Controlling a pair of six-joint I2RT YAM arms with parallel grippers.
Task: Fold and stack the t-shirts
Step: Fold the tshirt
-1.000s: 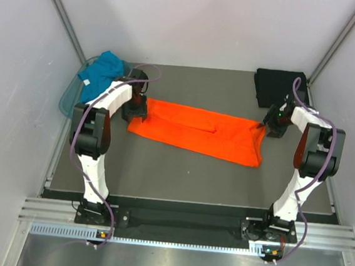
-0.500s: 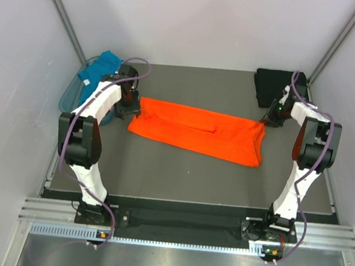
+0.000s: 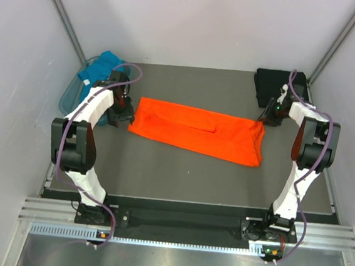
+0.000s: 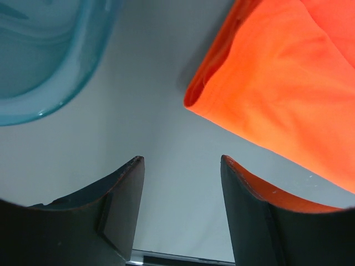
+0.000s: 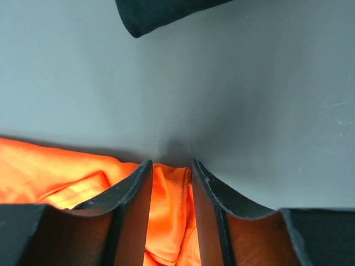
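Note:
The orange t-shirt (image 3: pixel 200 131) lies as a long folded band across the middle of the table. My left gripper (image 3: pixel 124 110) is open and empty just off its left end; in the left wrist view (image 4: pixel 180 160) bare table shows between the fingers, and the shirt's edge (image 4: pixel 277 83) lies ahead to the right. My right gripper (image 3: pixel 266 118) is at the shirt's far right corner, part open around a bunch of orange cloth (image 5: pixel 171 188). A black t-shirt (image 3: pixel 279 86) lies folded at the far right corner. A teal t-shirt (image 3: pixel 103 68) lies in the basket. No pink one is in view.
The translucent blue-green plastic basket (image 3: pixel 69 96) stands at the far left edge, close behind my left gripper, and shows in the left wrist view (image 4: pixel 44 55). The black shirt's corner (image 5: pixel 161 11) lies just beyond my right gripper. Enclosure walls stand on both sides.
My left gripper has moved left off the orange shirt's left end, toward the basket. My right gripper shifted slightly back at the right corner. The shirt barely moved.

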